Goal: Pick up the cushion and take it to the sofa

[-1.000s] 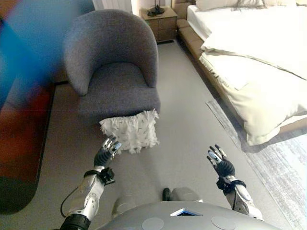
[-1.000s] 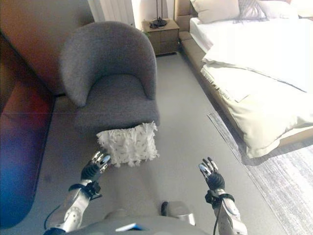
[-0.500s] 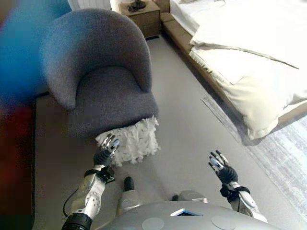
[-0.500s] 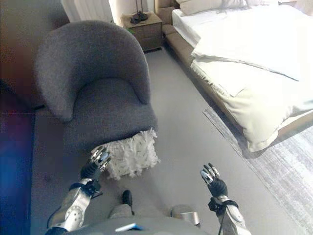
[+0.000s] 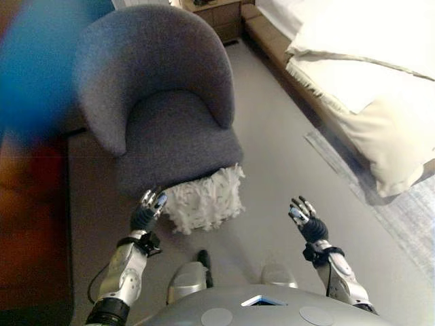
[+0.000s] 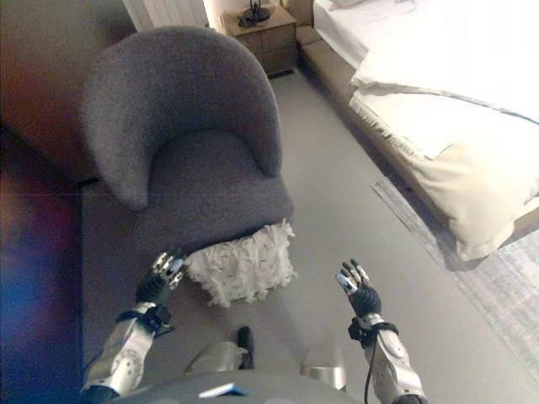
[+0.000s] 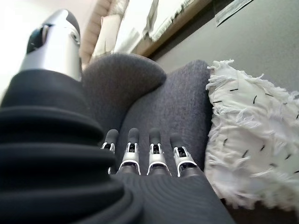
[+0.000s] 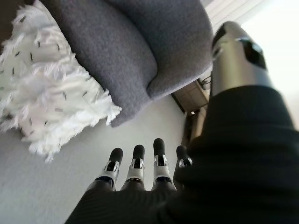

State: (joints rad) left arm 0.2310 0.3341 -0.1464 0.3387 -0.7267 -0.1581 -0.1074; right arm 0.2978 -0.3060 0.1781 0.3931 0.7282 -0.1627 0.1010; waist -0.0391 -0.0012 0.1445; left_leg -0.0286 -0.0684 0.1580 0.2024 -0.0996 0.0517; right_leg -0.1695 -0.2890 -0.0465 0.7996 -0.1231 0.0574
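A white shaggy cushion with small dark flecks lies on the grey carpet, leaning against the front of a grey tub armchair. My left hand is raised just left of the cushion, fingers straight and open, holding nothing. My right hand hovers open over bare carpet, well to the right of the cushion. In the left wrist view the cushion fills the space beside my fingers. The right wrist view shows the cushion beyond my straight fingers.
A bed with pale bedding runs along the right, with a grey rug at its foot. A wooden nightstand stands behind the armchair. A dark reddish piece of furniture borders the left side.
The view has shifted, so the cushion sits further right. Both hands stay open; the left one remains by the cushion's left edge.
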